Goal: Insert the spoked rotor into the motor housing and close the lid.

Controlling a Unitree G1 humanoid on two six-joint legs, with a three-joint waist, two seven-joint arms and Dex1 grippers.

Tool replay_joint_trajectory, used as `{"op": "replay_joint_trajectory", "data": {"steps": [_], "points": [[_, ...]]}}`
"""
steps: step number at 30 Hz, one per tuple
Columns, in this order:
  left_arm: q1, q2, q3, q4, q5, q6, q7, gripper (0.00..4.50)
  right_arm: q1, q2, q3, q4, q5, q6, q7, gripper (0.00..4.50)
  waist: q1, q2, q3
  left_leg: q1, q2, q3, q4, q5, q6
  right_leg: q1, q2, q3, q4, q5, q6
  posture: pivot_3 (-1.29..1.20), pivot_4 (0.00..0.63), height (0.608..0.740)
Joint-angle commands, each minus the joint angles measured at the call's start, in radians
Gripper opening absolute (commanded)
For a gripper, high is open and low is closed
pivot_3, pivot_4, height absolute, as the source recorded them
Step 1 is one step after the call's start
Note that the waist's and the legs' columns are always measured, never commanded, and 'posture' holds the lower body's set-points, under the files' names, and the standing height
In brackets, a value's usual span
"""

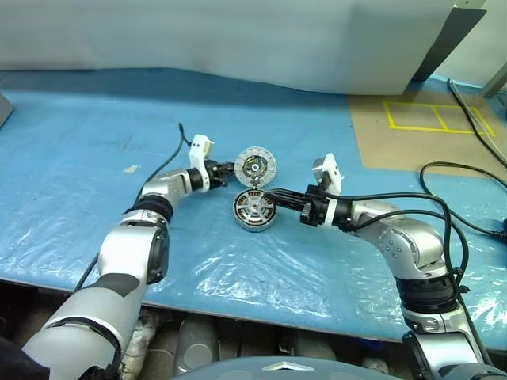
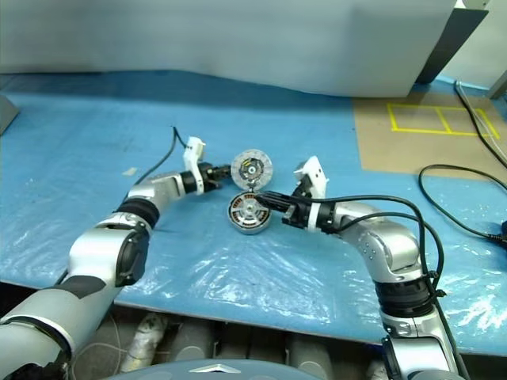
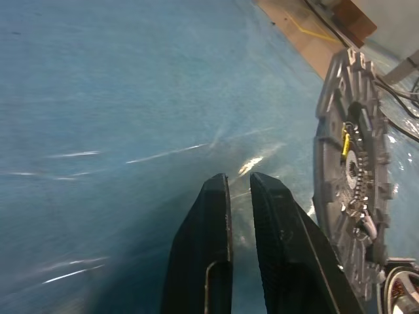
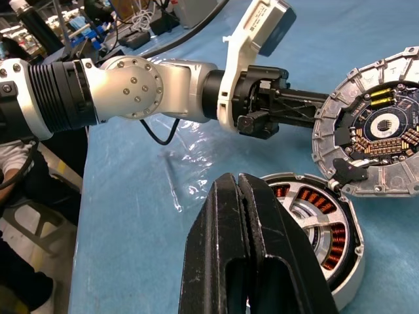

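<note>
- Our motor housing (image 1: 254, 210) sits on the blue sheet (image 1: 95, 142), spoked rotor (image 4: 313, 226) already inside.
- Lid (image 1: 256, 167) stands on edge just behind it, beside our left gripper (image 3: 239, 186), fingers nearly together, pinching nothing.
- Right gripper (image 4: 239, 190) is pressed together at the housing rim.

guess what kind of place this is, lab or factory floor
Probably a robotics lab or test workshop: a blue plastic-covered table holding motor parts, loose black cables, yellow tape marks on a brown board, and cluttered electronics benches seen in the right wrist view.
</note>
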Motion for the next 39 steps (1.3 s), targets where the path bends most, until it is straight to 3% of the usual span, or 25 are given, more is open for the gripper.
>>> {"op": "replay_joint_trajectory", "data": {"steps": [1,9,17,22,26,31,35,39], "points": [[-0.048,-0.022,0.018,0.007,0.010,-0.021,-0.014,0.55,0.027,-0.028,-0.037,-0.082,0.040,0.020,-0.019,0.00,0.001,0.000,0.000,0.000,0.000,0.000,0.000,0.000,0.000,0.000,0.000,0.000,0.000,0.000,0.000,0.00,0.150,0.740],[-0.096,-0.060,0.026,0.005,0.023,-0.030,-0.117,0.55,0.112,-0.066,-0.075,-0.171,0.076,0.051,-0.069,0.00,0.003,0.000,0.000,0.000,0.000,0.000,-0.001,0.000,0.000,0.001,0.000,0.000,-0.002,0.001,0.001,0.00,0.150,0.740],[-0.093,-0.062,-0.105,-0.045,0.124,-0.103,-0.432,0.55,0.134,-0.087,-0.106,-0.182,0.107,0.043,-0.088,0.00,0.003,0.000,0.000,0.001,-0.001,0.000,-0.003,0.000,0.000,0.003,0.000,0.000,-0.006,0.001,0.001,0.00,0.150,0.740],[-0.045,-0.062,-0.207,-0.103,0.185,-0.203,-0.587,0.55,0.149,-0.163,-0.189,-0.226,0.189,0.075,-0.056,0.00,0.004,0.000,0.000,0.001,-0.001,0.000,-0.005,0.000,0.000,0.005,-0.001,0.000,-0.010,0.001,0.002,0.00,0.150,0.740],[-0.005,-0.052,-0.268,-0.145,0.225,-0.280,-0.641,0.55,0.150,-0.226,-0.213,-0.246,0.223,0.083,-0.040,0.00,0.004,0.000,0.000,0.003,0.000,0.000,-0.005,0.000,0.000,0.007,0.000,-0.001,-0.011,0.001,0.002,0.00,0.150,0.740],[0.030,-0.032,-0.318,-0.163,0.267,-0.367,-0.648,0.55,0.115,-0.219,-0.175,-0.221,0.203,0.063,-0.066,0.00,0.004,0.000,0.000,0.007,0.000,0.000,-0.005,0.000,0.001,0.010,-0.001,-0.001,-0.011,-0.001,-0.001,0.00,0.150,0.740],[0.026,-0.027,-0.294,-0.190,0.222,-0.328,-0.650,0.55,0.088,-0.201,-0.133,-0.218,0.194,0.056,-0.071,0.00,0.004,0.000,0.000,0.010,0.000,0.001,-0.004,0.000,0.001,0.012,-0.001,0.000,-0.010,-0.002,-0.003,0.00,0.150,0.740],[-0.023,-0.010,-0.195,-0.328,0.080,-0.200,-0.649,0.55,0.063,-0.192,-0.099,-0.210,0.190,0.046,-0.064,0.00,0.004,0.000,0.001,0.009,0.000,0.001,-0.004,0.000,0.001,0.012,-0.001,0.000,-0.011,-0.002,-0.003,0.00,0.150,0.740]]}}
